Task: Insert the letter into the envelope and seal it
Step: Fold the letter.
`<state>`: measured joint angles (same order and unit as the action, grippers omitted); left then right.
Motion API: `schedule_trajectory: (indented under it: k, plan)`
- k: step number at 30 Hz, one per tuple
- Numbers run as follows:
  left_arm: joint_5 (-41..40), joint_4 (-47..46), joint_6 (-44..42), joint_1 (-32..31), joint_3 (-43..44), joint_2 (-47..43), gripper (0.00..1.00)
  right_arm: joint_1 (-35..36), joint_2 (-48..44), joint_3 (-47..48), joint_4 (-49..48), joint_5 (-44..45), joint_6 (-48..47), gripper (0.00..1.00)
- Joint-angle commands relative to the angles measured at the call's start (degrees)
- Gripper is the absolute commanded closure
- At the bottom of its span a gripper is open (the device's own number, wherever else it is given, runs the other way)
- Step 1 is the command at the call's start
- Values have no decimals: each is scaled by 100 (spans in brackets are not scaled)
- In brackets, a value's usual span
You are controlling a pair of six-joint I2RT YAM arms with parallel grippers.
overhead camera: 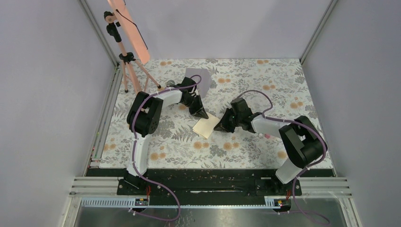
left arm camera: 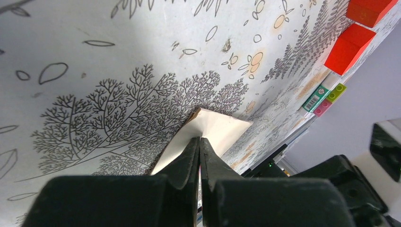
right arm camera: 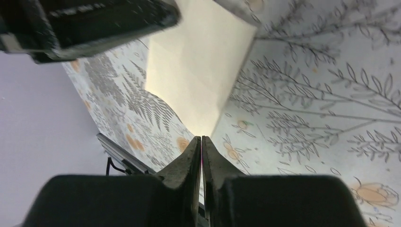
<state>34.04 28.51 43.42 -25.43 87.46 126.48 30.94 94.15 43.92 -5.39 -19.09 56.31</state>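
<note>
Your left gripper is clamped tight on one edge of the letter. The letter lies mid-table between the two arms, and that side is lifted off the table. Your right gripper sits at the opposite corner with its jaws nearly together and the paper running into the slit between them. It looks pinched there too, but only lightly.

That is your first risk: two pinches on one thin sheet. If the arms draw apart or twist out of step, you crease or tear it. If the right hold is as slight as it looks, the corner can slip out. The sheet would then droop from the left grip alone and be hard to aim at a narrow opening.

Further back, the envelope lies flat, well apart from the letter and partly hidden behind your left arm. If you swing that arm toward it, the forearm or its cable could push the envelope askew. You cannot tell from here whether the flap is open, and a limp edge would buckle against a closed mouth. The tripod at the far left stands near that arm's sweep.

No writing shows on the letter or the envelope. In the left wrist view, a glue stick with a barcode label sits at the table's edge beside small bricks and red blocks. Its print is too small to read.
</note>
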Motion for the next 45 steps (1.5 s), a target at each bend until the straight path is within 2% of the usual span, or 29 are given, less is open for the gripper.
schedule_trajectory:
  k: [1, 5, 8, 12, 16, 21, 26, 36, 45]
  plan:
    - [-579, 218, -215, 30, -273, 24, 100, -31, 183, 431, 6, 338, -162, 91]
    - [-540, 216, -261, 32, -256, 14, 100, -84, 824, 600, 265, 635, -16, 93]
    - [-484, 216, -264, 32, -267, -10, 100, -302, 1101, 599, 476, 470, 20, 98]
    - [-457, 216, -279, 14, -386, -107, 100, -426, 452, 317, 261, 623, 54, 97]
    - [-478, 217, -307, -8, -483, -213, 100, -422, 4, 510, -3, 639, 72, 95]
    - [-477, 211, -269, -47, -522, -264, 100, -422, 581, 1027, 137, 499, 44, 95]
    - [-434, 172, -296, -71, -645, -470, 100, -422, 1101, 939, 362, 625, 12, 96]
    - [-334, 471, -625, -336, -336, -1038, 98, -457, 762, 811, 504, 649, -208, 96]
    - [-302, 420, -655, -584, -1267, -1446, 98, -453, 269, 769, 601, 396, -396, 95]
